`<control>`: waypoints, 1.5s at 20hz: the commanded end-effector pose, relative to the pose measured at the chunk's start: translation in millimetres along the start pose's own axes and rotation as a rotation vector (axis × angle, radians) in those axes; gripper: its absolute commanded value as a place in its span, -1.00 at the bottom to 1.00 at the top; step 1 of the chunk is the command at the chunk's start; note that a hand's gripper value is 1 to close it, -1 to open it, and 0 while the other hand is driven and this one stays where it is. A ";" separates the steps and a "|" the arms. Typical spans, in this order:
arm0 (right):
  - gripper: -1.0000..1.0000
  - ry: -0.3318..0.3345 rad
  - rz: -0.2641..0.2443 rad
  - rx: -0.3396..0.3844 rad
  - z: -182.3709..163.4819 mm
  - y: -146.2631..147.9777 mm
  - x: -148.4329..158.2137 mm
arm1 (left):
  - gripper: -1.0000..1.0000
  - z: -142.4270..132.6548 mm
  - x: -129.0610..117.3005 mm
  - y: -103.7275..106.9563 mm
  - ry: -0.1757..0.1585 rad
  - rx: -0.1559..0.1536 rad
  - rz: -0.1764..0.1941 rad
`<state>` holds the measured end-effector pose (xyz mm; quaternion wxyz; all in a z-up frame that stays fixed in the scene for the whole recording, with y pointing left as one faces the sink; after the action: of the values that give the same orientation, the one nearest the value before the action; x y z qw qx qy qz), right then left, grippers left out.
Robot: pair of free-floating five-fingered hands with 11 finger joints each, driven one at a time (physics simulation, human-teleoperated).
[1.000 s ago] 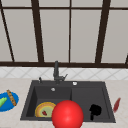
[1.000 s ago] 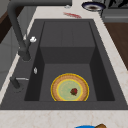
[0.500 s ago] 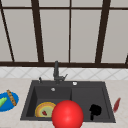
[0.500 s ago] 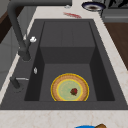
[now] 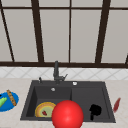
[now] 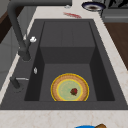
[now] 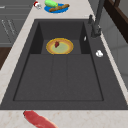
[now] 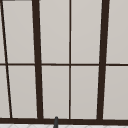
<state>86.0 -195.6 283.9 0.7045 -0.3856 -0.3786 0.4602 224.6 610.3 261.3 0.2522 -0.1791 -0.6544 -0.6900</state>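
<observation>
Over the right half of the sink (image 5: 85,97) hangs the right hand (image 5: 95,110); I cannot tell how far open it is. Just beside it, low at the front, is a red ball (image 5: 67,115). It looks smooth, probably slippery, and too big to pinch, so a wide cupping hold around its middle would suit.

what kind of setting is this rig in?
A simulated kitchen, at a sink under a window. What shows it: a dark sink with a faucet, a yellow-rimmed plate in its basin, and a blue plate of food on the pale counter.
</observation>
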 end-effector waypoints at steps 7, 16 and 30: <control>0.00 0.000 0.000 0.000 0.0 0.0 0.0 | -1.00 -21.1 -50.9 4.5 0.066 0.041 0.026; 0.00 0.000 0.000 0.000 0.0 0.0 0.0 | -1.00 -24.1 -96.0 -18.4 0.093 0.049 0.050; 0.00 0.000 0.000 0.000 0.0 0.0 0.0 | -1.00 13.6 -165.2 -19.7 0.007 0.023 0.105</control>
<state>86.0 -195.6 283.9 0.7045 -0.3856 -0.3786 0.4602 333.7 632.7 156.5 0.2731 -0.1943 -0.6459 -0.6859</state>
